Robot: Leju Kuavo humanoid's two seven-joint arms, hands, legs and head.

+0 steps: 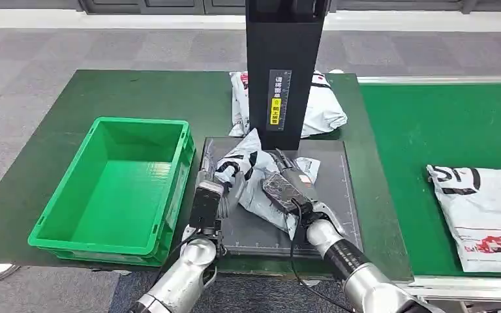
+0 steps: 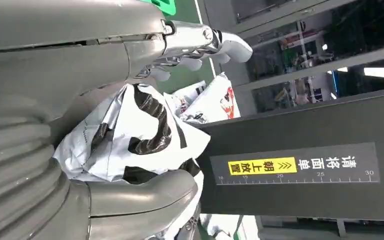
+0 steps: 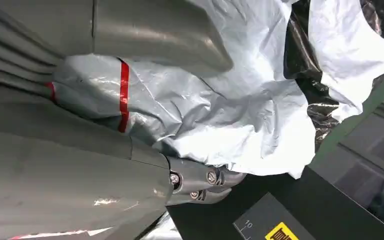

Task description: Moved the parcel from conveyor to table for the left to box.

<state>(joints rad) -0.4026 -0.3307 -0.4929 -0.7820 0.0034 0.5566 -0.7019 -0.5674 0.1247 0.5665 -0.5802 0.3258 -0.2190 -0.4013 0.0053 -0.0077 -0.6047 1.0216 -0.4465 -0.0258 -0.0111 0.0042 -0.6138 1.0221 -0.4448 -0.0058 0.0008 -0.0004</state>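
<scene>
The table [image 1: 72,130] is carrying, from biggest down, the green crate [image 1: 114,189] at nine o'clock, a black post [image 1: 280,65] at twelve and the dark mat [image 1: 339,195] at centre. On the belt [image 1: 430,124] at three o'clock another bag [image 1: 479,212] is waiting; a third bag [image 1: 323,107] is lying behind the post. The parcel [image 1: 261,186] is sitting crumpled on the mat, its long axis running roughly ten to four, one corner sticking up toward the post. Both hands are open against it: the left hand [image 1: 225,179] at its nine o'clock end, the right hand [image 1: 290,186] touching from three. The crate lies left, so the left hand is nearer for boxing.
</scene>
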